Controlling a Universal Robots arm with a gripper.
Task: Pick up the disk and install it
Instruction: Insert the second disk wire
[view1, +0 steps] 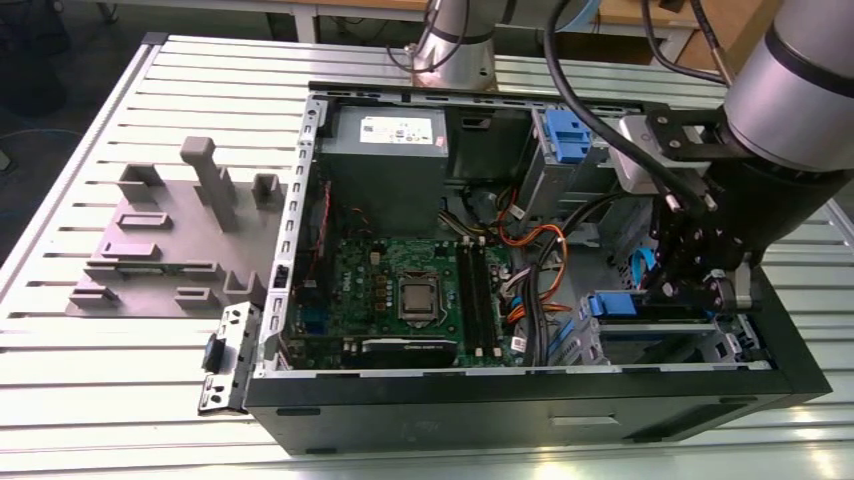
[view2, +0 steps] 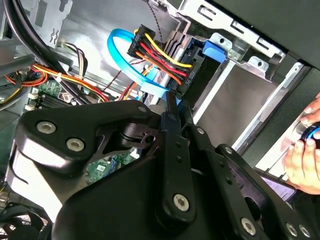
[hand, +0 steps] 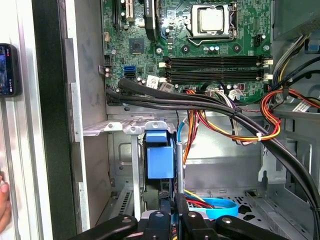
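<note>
Exterior view: at four o'clock, the black gripper (view1: 703, 290) is shut beside the blue-railed silver disk (view1: 627, 305), held edgewise in the grey metal bay (view1: 607, 345).

The exterior view looks steeply down over the open computer case (view1: 534, 250) on the bench (view1: 107, 370). Both wrist views sit close inside it, sharing the blue drive bay (hand: 159, 155) at roughly twelve o'clock from the pincer (hand: 172, 220).
</note>
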